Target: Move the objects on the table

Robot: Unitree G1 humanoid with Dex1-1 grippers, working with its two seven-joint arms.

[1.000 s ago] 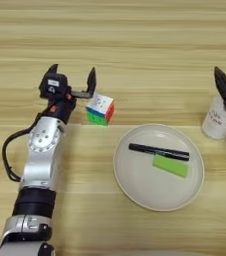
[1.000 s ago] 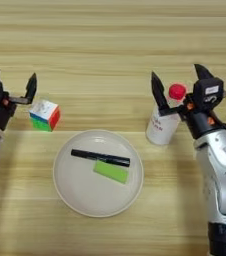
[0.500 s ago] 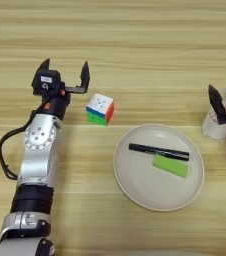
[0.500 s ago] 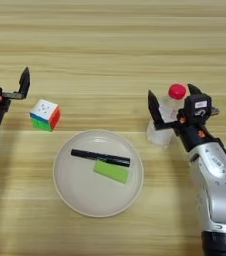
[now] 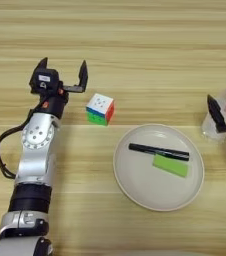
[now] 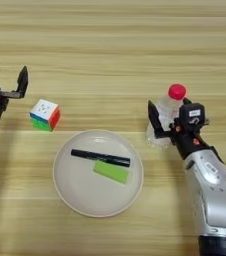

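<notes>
The puzzle cube [image 5: 101,108] rests on the table [image 5: 135,40], its white face up, with green and red sides showing. My left gripper [image 5: 63,74] hovers open just up and left of it, touching nothing. Near the right edge stands the clear bottle [image 6: 165,120] with its red cap [image 6: 176,92]. My right gripper [image 6: 169,119] is open and straddles the bottle: one black finger [image 6: 152,120] lies against its left side, the other is on its right, mostly hidden by the gripper's own body.
A round off-white plate [image 6: 67,182] sits front and centre, holding a black pen [image 6: 100,157] and a flat green block [image 6: 111,171]. The plate lies between the cube and the bottle, close to both.
My right gripper has come down from above the bottle until its fingers flank the bottle's body. The left gripper has drifted a little left, away from the cube. Cube and bottle have stayed put.
</notes>
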